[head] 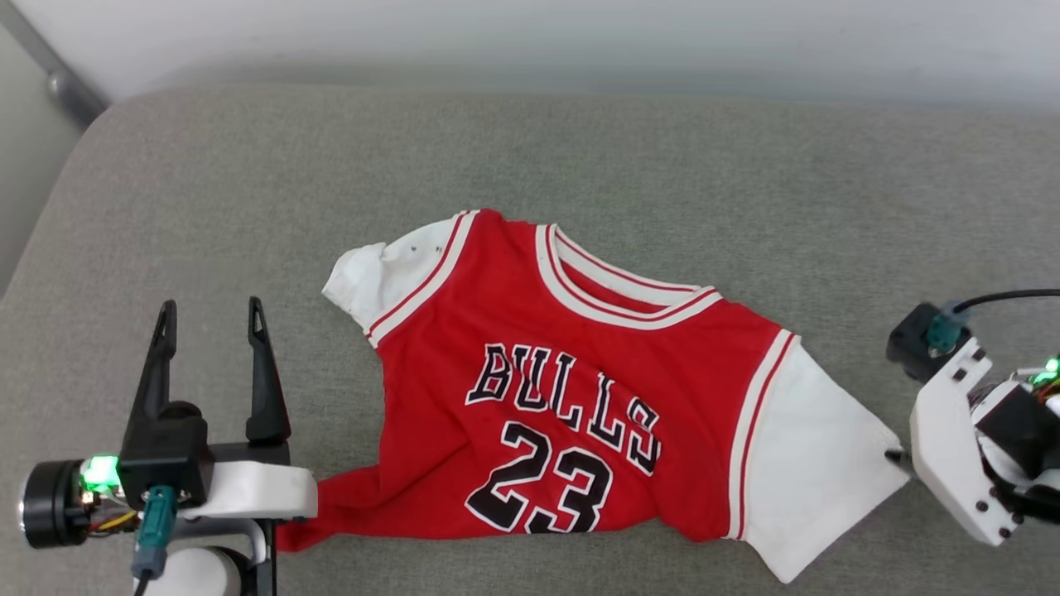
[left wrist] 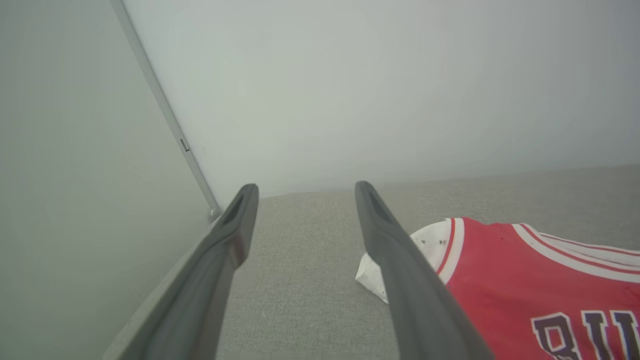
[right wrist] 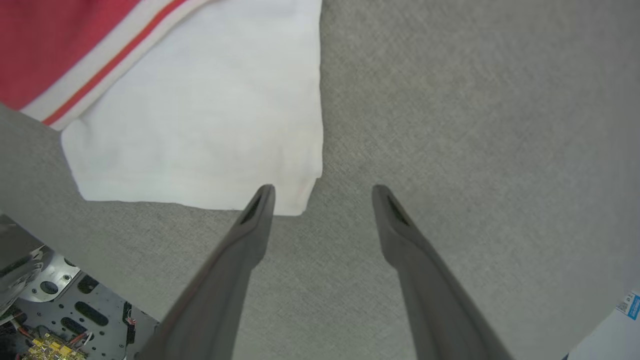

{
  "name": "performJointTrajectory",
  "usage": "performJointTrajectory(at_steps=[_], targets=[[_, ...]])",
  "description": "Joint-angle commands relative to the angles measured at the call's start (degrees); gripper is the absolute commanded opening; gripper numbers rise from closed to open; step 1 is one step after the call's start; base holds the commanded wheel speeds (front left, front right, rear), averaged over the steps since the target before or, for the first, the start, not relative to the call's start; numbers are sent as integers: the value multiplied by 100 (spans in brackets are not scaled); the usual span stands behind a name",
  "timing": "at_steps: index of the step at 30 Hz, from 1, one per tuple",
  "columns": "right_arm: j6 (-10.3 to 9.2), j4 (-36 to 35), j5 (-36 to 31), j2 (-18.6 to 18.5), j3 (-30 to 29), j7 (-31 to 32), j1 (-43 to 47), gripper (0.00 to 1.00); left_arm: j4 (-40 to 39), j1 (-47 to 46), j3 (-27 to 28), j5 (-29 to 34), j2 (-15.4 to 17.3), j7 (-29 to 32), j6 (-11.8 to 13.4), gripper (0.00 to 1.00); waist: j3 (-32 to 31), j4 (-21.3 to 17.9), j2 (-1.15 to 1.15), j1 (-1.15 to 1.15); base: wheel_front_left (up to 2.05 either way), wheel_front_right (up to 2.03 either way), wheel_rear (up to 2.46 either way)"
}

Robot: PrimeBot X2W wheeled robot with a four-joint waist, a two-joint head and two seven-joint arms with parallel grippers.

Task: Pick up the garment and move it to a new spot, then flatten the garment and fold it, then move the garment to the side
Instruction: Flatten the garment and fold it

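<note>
Two grippers, both spread wide & empty, flank the red Bulls no. 23 jersey [head: 571,397], which lies front-up near the front edge of the grey cushion surface [head: 248,182], about mid-width. Left gripper [head: 211,310] sits beside the bunched hem corner [head: 348,497]; right gripper [right wrist: 322,192] hovers at the flat white sleeve [right wrist: 200,125]. Step is prob. flattening, as the crumpled sleeve [head: 364,277] isn't smooth. Next move calls for pinching the flat sleeve's edge with the right gripper, then pulling it outward.
</note>
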Motion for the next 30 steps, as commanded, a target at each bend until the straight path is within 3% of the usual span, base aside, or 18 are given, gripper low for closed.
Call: performJointTrajectory(at_steps=[1,12,13,14,22,30], targets=[[-4,131,-21,57,141,9,-78,100,-13,128,133,148,-166,-13,-80,100,159,120,-1,0,0,0,0],[-3,863,336,172,1111,-286,17,100,314,583,1042,1040,-1304,-14,-915,100,480,271,-1,0,0,0,0],[-4,889,371,186,1141,-352,1,74,337,598,1122,1104,-1378,-14,-986,100,483,265,-1,0,0,0,0],[-3,905,391,200,1164,-408,-37,0,362,625,1198,1165,-1441,-14,-1048,100,480,258,-1,0,0,0,0],[-6,985,538,-62,958,-992,-663,0,557,847,1649,1562,-1779,-14,-1483,100,195,105,-1,0,0,0,0],[-6,1067,736,-870,730,-1069,-785,0,640,1081,1925,1789,-2009,-14,-1800,100,-168,-27,-1,0,0,0,0]])
